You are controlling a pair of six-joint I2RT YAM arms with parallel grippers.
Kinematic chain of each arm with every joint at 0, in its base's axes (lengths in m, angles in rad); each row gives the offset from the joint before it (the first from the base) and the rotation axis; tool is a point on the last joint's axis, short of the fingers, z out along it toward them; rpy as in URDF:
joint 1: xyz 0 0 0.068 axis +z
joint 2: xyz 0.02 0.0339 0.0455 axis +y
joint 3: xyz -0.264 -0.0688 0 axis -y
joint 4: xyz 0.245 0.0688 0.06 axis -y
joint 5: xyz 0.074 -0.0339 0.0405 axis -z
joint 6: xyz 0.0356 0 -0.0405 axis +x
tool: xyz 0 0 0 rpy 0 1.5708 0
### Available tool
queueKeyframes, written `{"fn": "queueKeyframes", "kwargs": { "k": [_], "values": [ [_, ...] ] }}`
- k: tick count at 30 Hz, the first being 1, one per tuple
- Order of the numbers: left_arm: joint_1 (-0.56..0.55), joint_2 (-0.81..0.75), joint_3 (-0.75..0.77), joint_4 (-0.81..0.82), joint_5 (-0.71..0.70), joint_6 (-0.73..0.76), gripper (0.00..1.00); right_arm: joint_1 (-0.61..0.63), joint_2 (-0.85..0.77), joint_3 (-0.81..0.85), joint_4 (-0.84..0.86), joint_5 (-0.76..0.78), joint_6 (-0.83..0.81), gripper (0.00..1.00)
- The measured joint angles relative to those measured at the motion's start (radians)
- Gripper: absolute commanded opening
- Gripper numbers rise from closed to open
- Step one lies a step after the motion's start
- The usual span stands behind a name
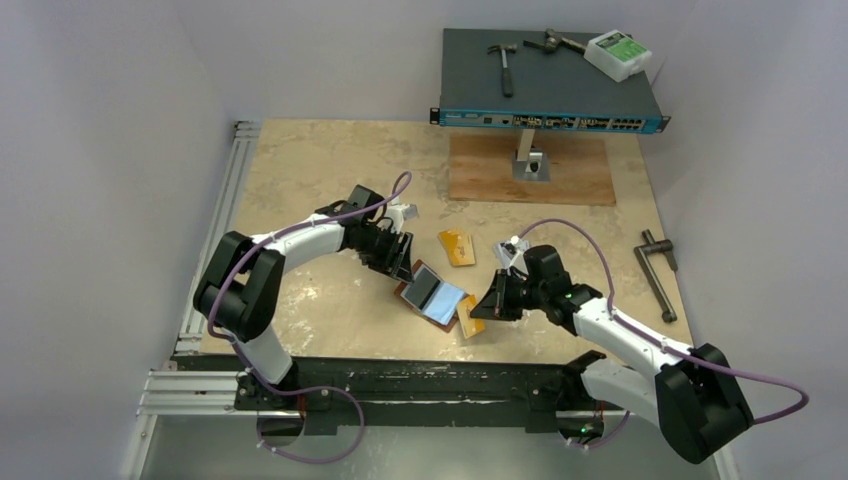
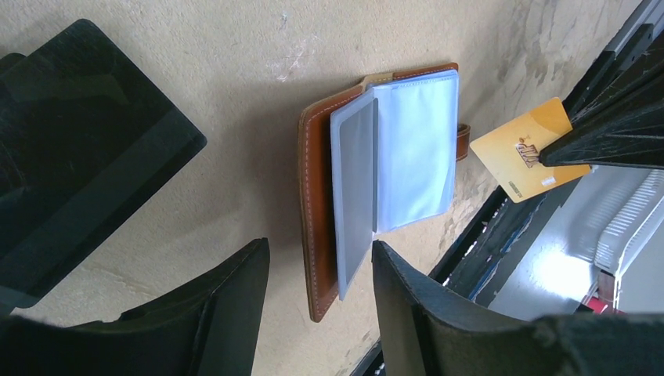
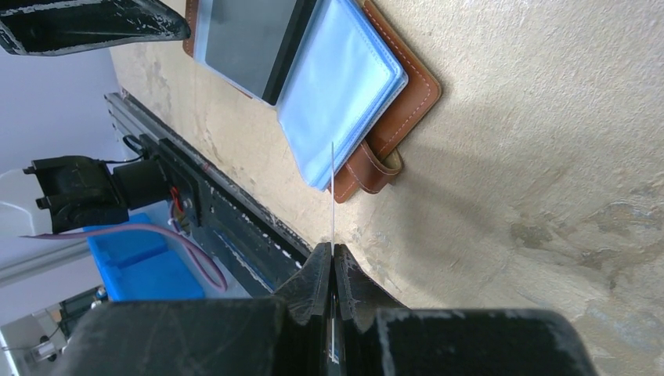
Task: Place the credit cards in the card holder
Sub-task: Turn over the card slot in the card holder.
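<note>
Both arms reach inward; left hand [image 2: 319, 258] half open, right hand [image 3: 333, 254] pinching a credit card [image 2: 526, 153].

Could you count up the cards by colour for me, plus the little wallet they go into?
Gold-orange cards: 3, two lying loose, one pinched by the right gripper
Dark card: 1, inside a card holder sleeve
Card holder: 1
Total: 5
</note>
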Motion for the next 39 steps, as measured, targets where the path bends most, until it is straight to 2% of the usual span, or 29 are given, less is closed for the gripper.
{"fn": "queueKeyframes", "kwargs": {
  "k": [39],
  "values": [
    [-0.020, 0.013, 0.000, 0.002, 0.011, -0.008, 0.49, 0.000, 0.071, -0.053, 0.140, -0.045, 0.005, 0.00]
  ]
}}
